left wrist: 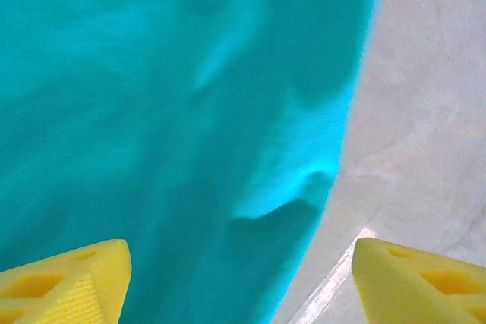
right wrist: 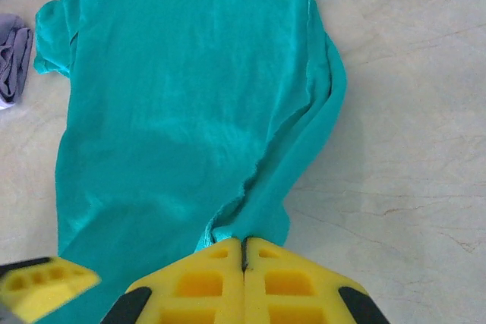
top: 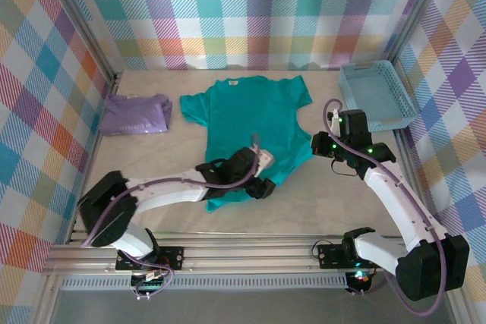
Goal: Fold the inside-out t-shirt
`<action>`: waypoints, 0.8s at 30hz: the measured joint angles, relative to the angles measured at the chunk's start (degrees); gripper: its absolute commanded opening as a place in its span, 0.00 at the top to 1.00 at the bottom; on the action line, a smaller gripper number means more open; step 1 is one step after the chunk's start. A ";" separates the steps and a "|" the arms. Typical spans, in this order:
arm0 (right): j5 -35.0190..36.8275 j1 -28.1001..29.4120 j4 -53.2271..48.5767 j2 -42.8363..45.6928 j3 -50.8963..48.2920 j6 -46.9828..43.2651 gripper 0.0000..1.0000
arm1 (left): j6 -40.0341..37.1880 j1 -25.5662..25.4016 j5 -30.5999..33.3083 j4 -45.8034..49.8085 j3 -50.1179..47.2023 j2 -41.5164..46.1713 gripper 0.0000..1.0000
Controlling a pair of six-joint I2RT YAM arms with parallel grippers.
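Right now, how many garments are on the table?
2. The teal t-shirt lies spread at the centre of the table. The lavender garment lies at the far left. The right arm hides a corner of the blue basket, so something small could be missed.

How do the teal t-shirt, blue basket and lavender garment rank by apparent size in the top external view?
1. teal t-shirt, clearly largest
2. blue basket
3. lavender garment, bunched up, somewhat smaller than the basket

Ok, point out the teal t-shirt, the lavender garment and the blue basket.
teal t-shirt (top: pixel 250 111), top external view, its chest
lavender garment (top: pixel 134 115), top external view, its middle
blue basket (top: pixel 377 95), top external view, its bare floor
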State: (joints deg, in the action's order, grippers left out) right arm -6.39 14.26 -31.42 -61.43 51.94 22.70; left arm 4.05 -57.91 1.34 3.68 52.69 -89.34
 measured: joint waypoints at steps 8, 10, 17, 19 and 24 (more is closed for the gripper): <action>-0.81 0.00 -0.39 0.00 0.02 0.70 1.00 | -5.66 -1.70 1.22 -1.14 3.10 -8.70 0.28; -0.87 0.00 -0.39 0.00 0.02 0.79 1.00 | -6.51 -1.70 1.29 -1.51 3.10 -9.53 0.29; -0.98 0.00 -0.39 0.00 0.02 0.85 1.00 | -7.56 -1.70 1.79 -4.13 3.43 -12.90 0.55; -0.96 -0.04 -0.39 0.00 0.02 0.85 1.00 | -7.43 -1.70 2.21 -5.42 3.37 -12.83 0.59; -0.55 -0.04 -0.39 0.00 0.02 0.83 1.00 | -7.32 -1.64 2.80 -7.08 2.97 -12.26 0.63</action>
State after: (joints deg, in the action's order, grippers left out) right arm -6.94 14.22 -31.81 -61.43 51.96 23.53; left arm -3.27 -59.55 4.14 -3.40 55.66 -101.60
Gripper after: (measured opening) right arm 0.067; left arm 0.383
